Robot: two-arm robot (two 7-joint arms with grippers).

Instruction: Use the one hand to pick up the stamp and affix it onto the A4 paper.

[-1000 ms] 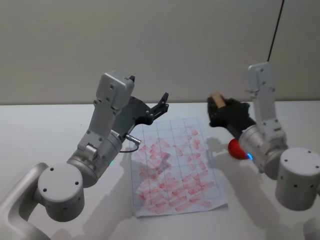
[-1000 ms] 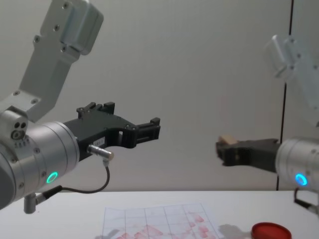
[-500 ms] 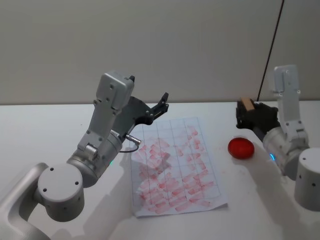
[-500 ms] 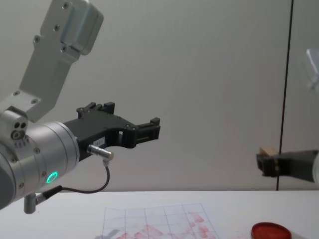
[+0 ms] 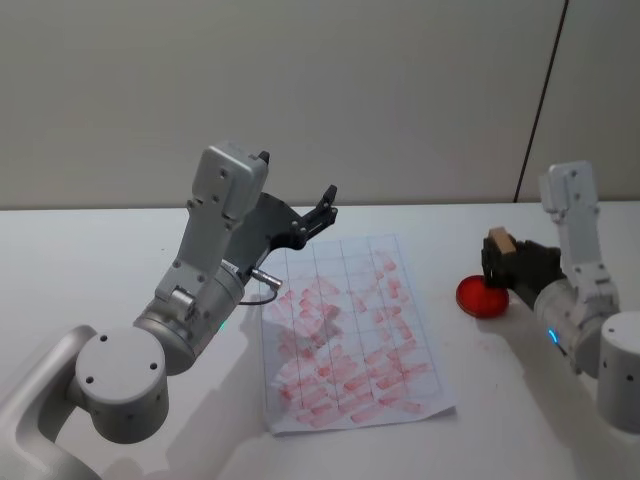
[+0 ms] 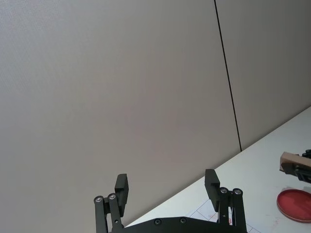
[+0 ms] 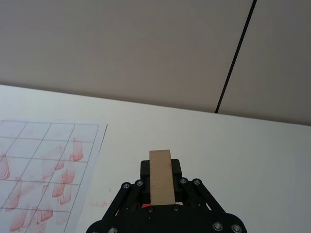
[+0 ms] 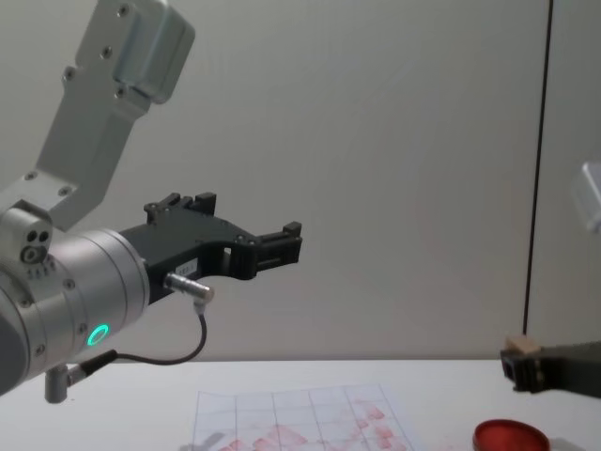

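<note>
your right gripper (image 5: 500,262) is pinching the stamp (image 5: 499,240), wooden end up, directly above the red ink pad (image 5: 482,297) and well clear of it. that pad sits on the table just right of the a4 paper (image 5: 350,330). your left gripper (image 5: 322,207) hangs above the paper's far left corner, fingers spread, gripping nothing.

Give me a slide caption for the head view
Right gripper holds the stamp above the red ink pad, beside the paper.
</note>
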